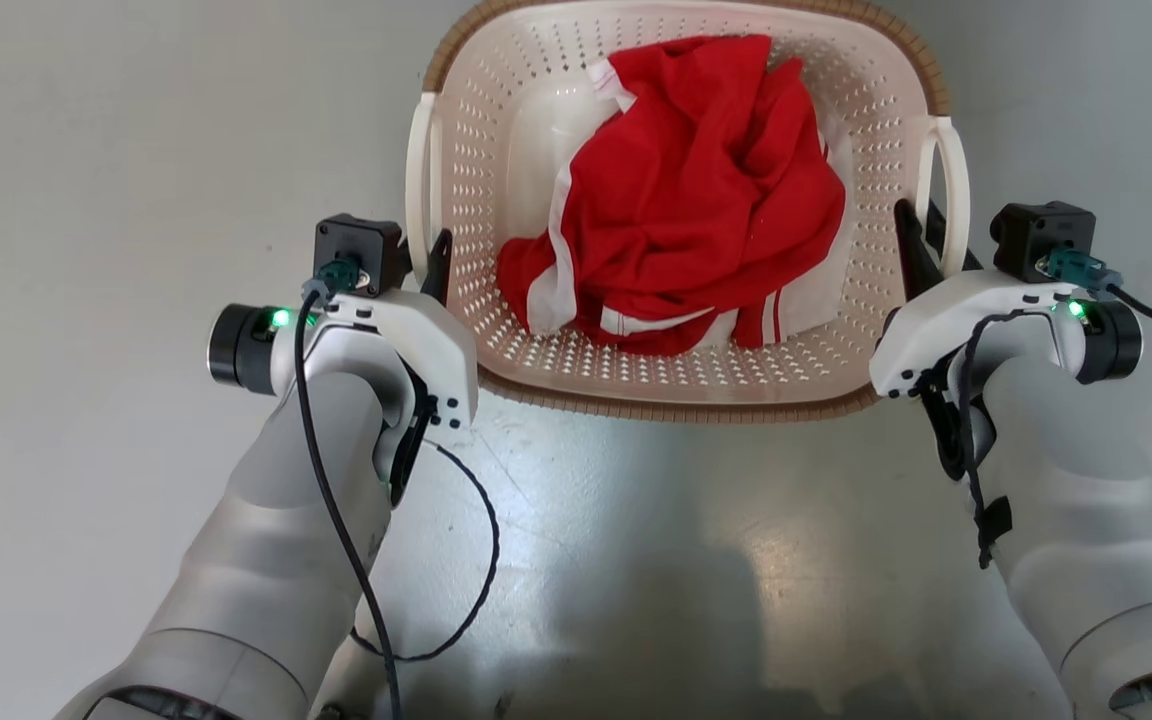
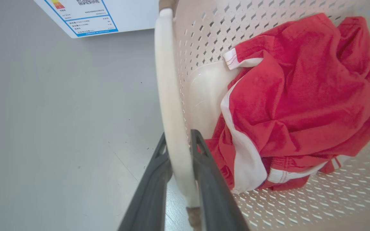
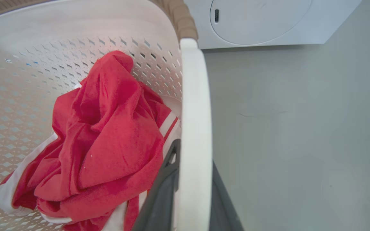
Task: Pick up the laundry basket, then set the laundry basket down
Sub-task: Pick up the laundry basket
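Head view: laundry basket (image 1: 496, 150) sits btwn our two arms on the grey floor (image 1: 86, 150), w/ a red-and-white garment (image 1: 696, 190) bunched inside it. Our left gripper (image 1: 434, 255) is at the basket's left loop handle (image 1: 420, 170), and our right gripper (image 1: 921, 232) is at its right loop handle (image 1: 956, 180). L wrist view: our two dark fingers (image 2: 210, 179) are clamped on the basket's left handle, one on the basket side and one on the outer side, white plastic pinched btwn them. R wrist view: same on the basket's right handle, bar sandwiched btwn the fingers (image 3: 159, 192). Washing machine (image 3: 268, 22) stands just beyond the basket's far rim

Step, as we judge it: pick-up, w/ both sides gripped and the lift just begun. We can't tell if the basket's base is off the floor. Next move calls for continuing to raise both arms together & level so the basket doesn't tilt and the garment stays in. Handles look thin & smooth, so the pinch could slip if one side leads
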### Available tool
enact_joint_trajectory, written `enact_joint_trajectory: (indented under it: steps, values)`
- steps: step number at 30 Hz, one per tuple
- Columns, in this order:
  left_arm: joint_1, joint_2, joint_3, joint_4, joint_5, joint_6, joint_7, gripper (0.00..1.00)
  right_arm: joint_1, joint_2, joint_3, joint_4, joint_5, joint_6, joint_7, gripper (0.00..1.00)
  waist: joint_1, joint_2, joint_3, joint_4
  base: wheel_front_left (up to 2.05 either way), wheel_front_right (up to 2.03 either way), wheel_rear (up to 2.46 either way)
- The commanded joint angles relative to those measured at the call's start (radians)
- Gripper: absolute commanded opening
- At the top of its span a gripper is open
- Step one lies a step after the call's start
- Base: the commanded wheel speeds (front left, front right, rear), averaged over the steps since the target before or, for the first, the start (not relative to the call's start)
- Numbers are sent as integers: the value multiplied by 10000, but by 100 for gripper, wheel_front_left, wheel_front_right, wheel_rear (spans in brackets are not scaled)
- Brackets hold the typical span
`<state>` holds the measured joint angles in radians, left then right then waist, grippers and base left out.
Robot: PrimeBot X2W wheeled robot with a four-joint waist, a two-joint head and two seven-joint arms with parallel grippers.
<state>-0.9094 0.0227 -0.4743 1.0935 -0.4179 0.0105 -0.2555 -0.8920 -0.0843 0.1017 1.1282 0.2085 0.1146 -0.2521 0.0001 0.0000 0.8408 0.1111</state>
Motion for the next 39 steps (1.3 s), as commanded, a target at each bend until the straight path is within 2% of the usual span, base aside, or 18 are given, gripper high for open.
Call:
enact_joint_trajectory:
  steps: [1, 10, 18, 24, 39]
  values:
    - [282, 275, 15, -91, -79, 124, -63, 0, 382, 341, 365, -24, 30, 161, -97, 0, -1, 0, -277, -77, 0, 0, 0]
    - [1005, 275, -543, 169, -789, 253, -63, 0, 871, 341, 1035, 611, 466, 161, -97, 0, -1, 0, -1511, -233, 0, 0, 0]
    - [2017, 275, -1221, 658, -1659, 150, -56, 0, 1699, 341, 2081, 1211, 1515, 161, 208, 0, -1, 0, -2987, -303, 0, 0, 0]
    - [2707, 275, -1788, 947, -2291, 162, 124, 0, 2494, 341, 2899, 1273, 2417, 161, 724, 0, -1, 0, -4171, -315, 0, 0, 0]
    - [4326, 275, -2510, 1353, -3305, 366, 443, 0, 4105, 341, 4634, 1025, 4356, 161, 1299, 0, -1, 0, -6418, -516, 0, 0, 0]
